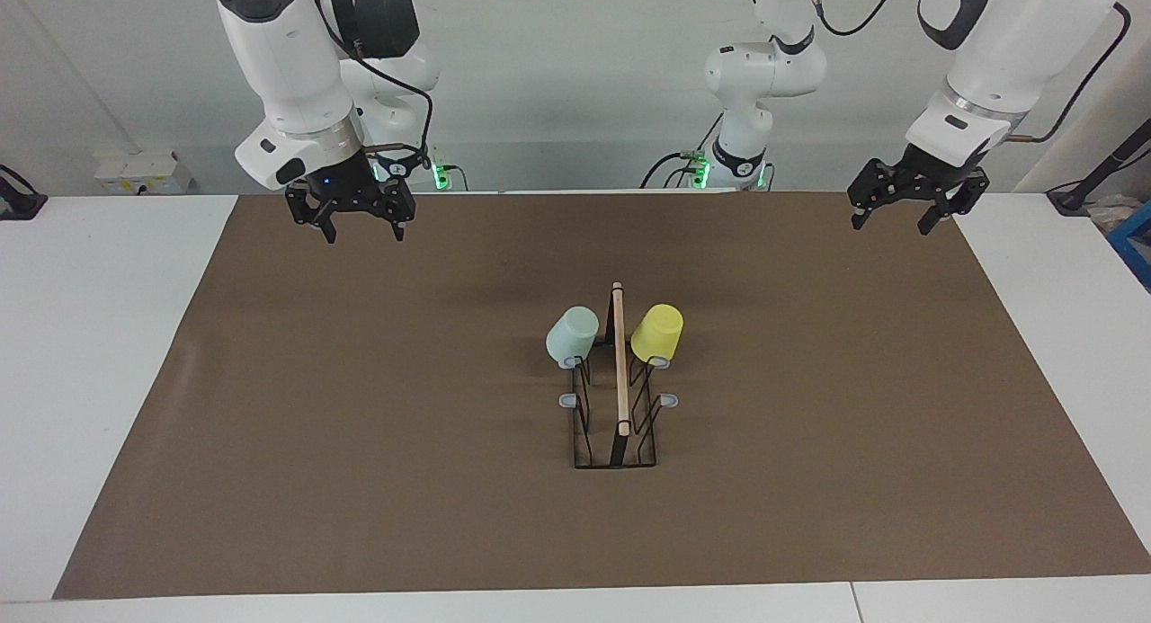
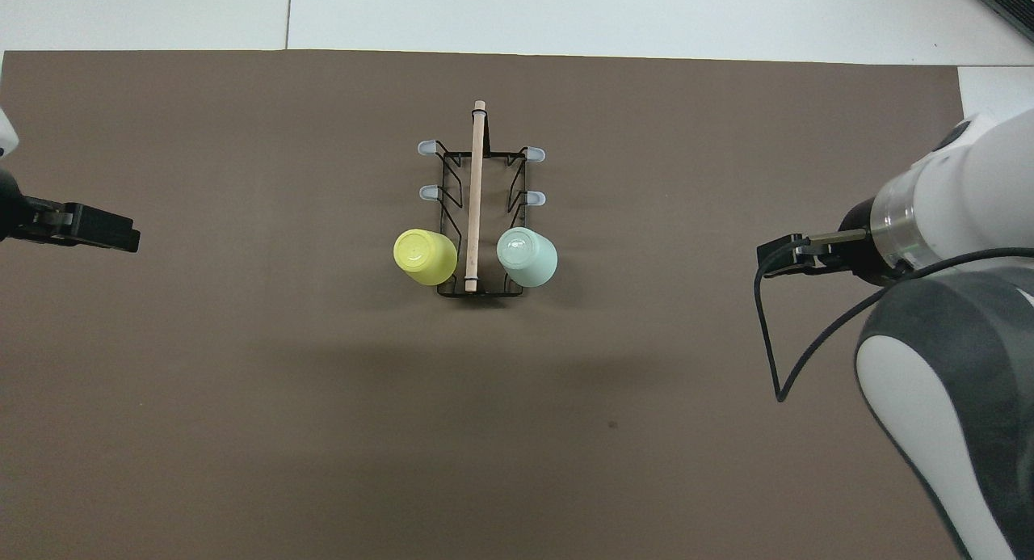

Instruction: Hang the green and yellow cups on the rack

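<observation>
Narrow black wire rack [image 1: 617, 407] with light wooden top rod at mid-table on the brown mat [image 1: 360, 425]; pale mint green plastic cup [image 1: 572, 334] and bright yellow plastic cup [image 1: 657, 332] hang inverted on its pegs nearest the robots. Left gripper [image 1: 905, 211] and right gripper [image 1: 358, 225] hover over the mat's robot-side corners, jaws spread, empty

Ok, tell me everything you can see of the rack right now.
The rack is a narrow black wire frame with a light wooden rod along its top and grey-tipped pegs on both sides. It stands upright mid-mat. The green cup and yellow cup hang upside down on the two pegs nearest the robots, one per side; four pegs are bare. No gripper touches it.
</observation>
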`<act>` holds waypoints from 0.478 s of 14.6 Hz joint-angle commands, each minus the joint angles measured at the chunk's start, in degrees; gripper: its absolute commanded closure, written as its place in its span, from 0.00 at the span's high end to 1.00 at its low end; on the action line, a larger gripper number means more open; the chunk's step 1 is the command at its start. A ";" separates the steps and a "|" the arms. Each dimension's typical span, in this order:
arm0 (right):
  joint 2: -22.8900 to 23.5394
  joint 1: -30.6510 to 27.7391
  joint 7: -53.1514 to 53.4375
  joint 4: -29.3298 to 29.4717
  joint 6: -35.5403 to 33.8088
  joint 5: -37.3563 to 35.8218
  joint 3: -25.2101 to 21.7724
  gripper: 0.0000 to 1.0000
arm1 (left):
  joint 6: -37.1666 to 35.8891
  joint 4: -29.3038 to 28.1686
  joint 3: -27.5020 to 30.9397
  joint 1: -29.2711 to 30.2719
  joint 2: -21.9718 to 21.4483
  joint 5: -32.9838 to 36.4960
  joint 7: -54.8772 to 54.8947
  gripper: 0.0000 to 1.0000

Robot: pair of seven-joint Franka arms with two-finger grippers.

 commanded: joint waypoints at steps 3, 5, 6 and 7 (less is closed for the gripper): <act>-1.02 -0.50 -1.40 -1.53 1.75 1.31 0.02 1.00 | 0.03 -0.82 0.04 -0.05 -1.09 -0.29 0.50 1.00; -1.02 -0.67 -1.49 -1.53 1.75 1.31 -0.07 1.00 | 0.03 -0.82 0.04 -0.05 -1.09 -0.21 0.50 1.00; -1.02 -0.67 -1.49 -1.62 1.75 1.31 -0.07 1.00 | 0.03 -0.82 0.04 -0.05 -1.09 -0.21 0.50 1.00; -1.02 -0.67 -1.49 -1.79 1.75 1.31 -0.07 1.00 | 0.03 -0.82 0.04 -0.05 -1.09 0.05 0.50 1.00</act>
